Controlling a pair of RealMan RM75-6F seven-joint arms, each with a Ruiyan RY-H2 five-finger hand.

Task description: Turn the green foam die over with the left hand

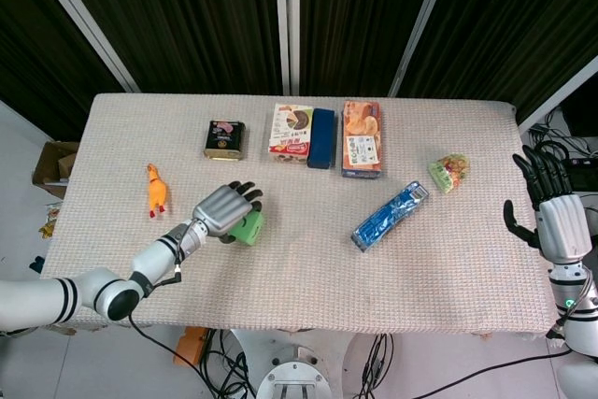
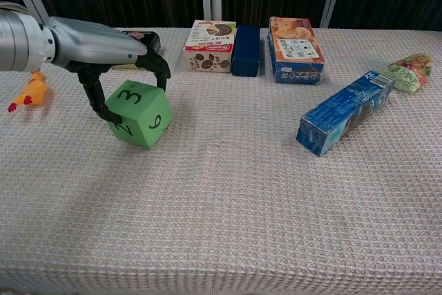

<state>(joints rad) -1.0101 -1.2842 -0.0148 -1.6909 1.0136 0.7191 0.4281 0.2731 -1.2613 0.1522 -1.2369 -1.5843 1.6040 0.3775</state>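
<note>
The green foam die [image 2: 138, 115] stands slightly tilted on the table's left half, its faces 3, 2 and 6 showing in the chest view. My left hand [image 2: 103, 50] reaches over it from the left, thumb on the left face and fingers hooked over the top back edge, gripping it. From the head view the left hand [image 1: 222, 210] covers most of the die [image 1: 248, 228]. My right hand [image 1: 559, 217] is raised beyond the table's right edge, fingers spread and holding nothing.
A yellow rubber chicken [image 2: 31, 91] lies left of the die, and a dark tin [image 2: 141, 41] sits behind it. A snack box [image 2: 209, 46], navy box [image 2: 246, 51] and orange box [image 2: 295, 50] line the back. A blue packet [image 2: 345, 112] and green bag [image 2: 409, 72] lie right.
</note>
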